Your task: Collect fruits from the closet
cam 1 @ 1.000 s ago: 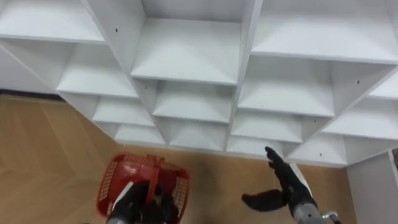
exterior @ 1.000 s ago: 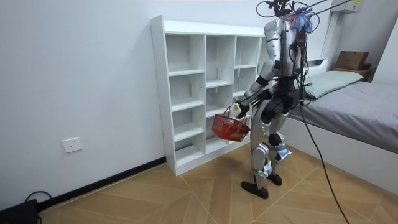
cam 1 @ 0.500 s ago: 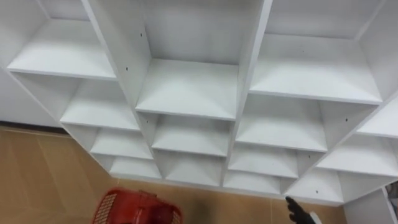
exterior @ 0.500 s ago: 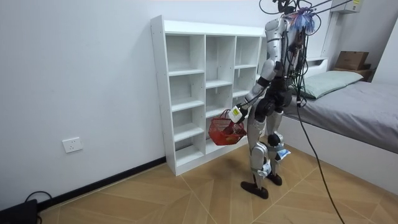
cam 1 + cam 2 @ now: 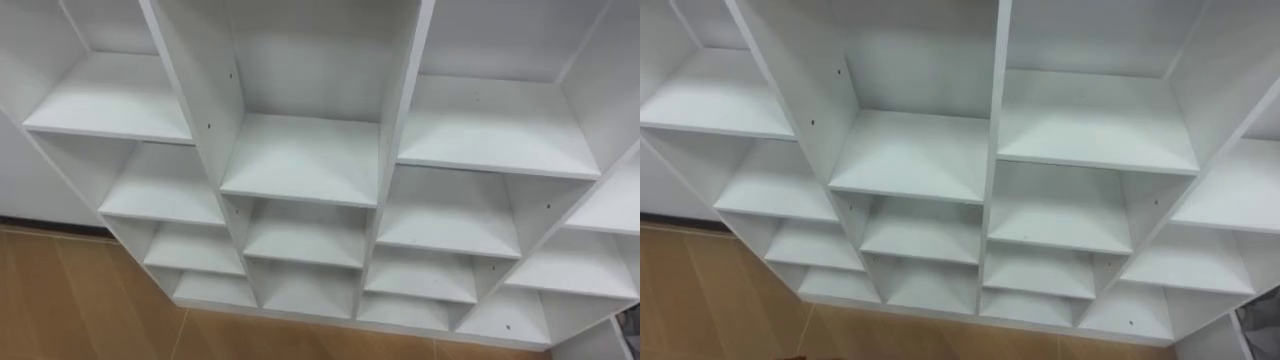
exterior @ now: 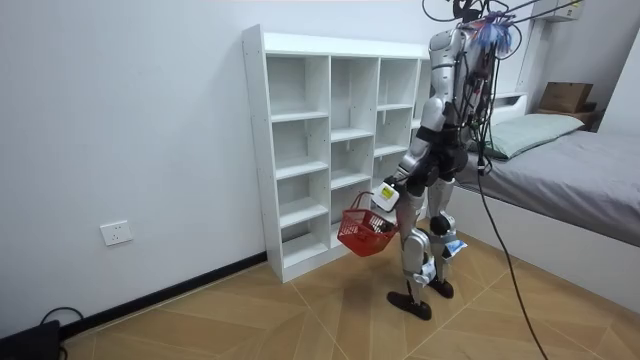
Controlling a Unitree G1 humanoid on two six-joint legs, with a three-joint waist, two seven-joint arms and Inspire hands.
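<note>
A white closet of open shelf compartments stands right before me; the boards I see in it are bare white. In the room view I stand upright facing this closet, about a step from it. A red wire basket hangs at thigh height from my left hand, which is shut on its handle. What lies inside the basket I cannot make out.
Behind me, at the room view's right, is a grey bed with a cardboard box beyond it. Wooden floor stretches open toward the room view's left. A wall socket sits low on the wall.
My head has tilted up, so the basket and my right hand have slid out of the eye view's bottom. In the room view my left arm has lowered the basket from waist height.
</note>
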